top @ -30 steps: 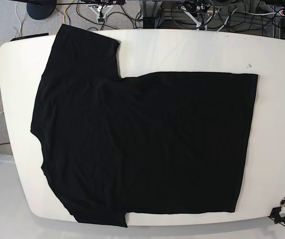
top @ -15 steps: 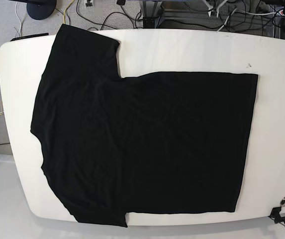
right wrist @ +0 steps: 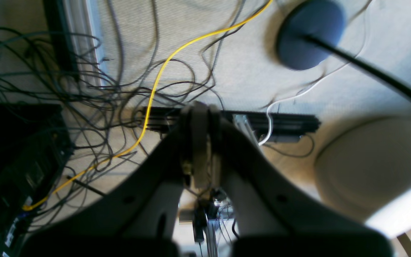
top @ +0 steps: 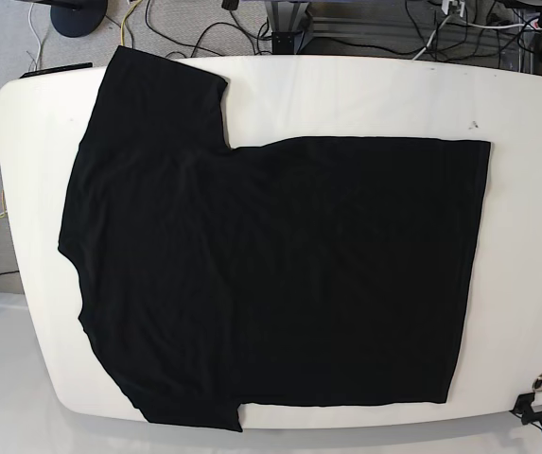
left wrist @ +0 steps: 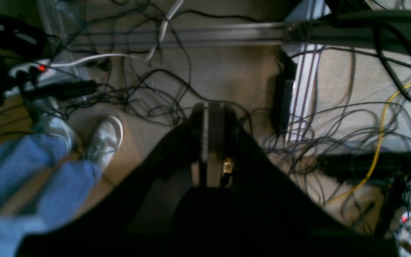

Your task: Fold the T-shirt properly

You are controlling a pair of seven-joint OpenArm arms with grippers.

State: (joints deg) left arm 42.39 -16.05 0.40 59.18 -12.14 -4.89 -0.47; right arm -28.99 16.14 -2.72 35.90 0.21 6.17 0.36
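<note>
Both the left hand (left wrist: 211, 142) and right hand (right wrist: 200, 142) are pressed together, empty, over the floor, far from the T-shirt (top: 271, 274) lying flat on the tabletop (top: 365, 95), so folding seems unstarted; next, reach for an edge.

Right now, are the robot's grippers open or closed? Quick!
Left gripper: closed, holding nothing.
Right gripper: closed, holding nothing.

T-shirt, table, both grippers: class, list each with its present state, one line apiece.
T-shirt: spread flat, unfolded, plain black side up, sleeves at the base view's left.
Table: white, carrying the shirt.
Left gripper: shut, holding nothing, over the cabled floor.
Right gripper: shut, holding nothing, over the floor.
</note>
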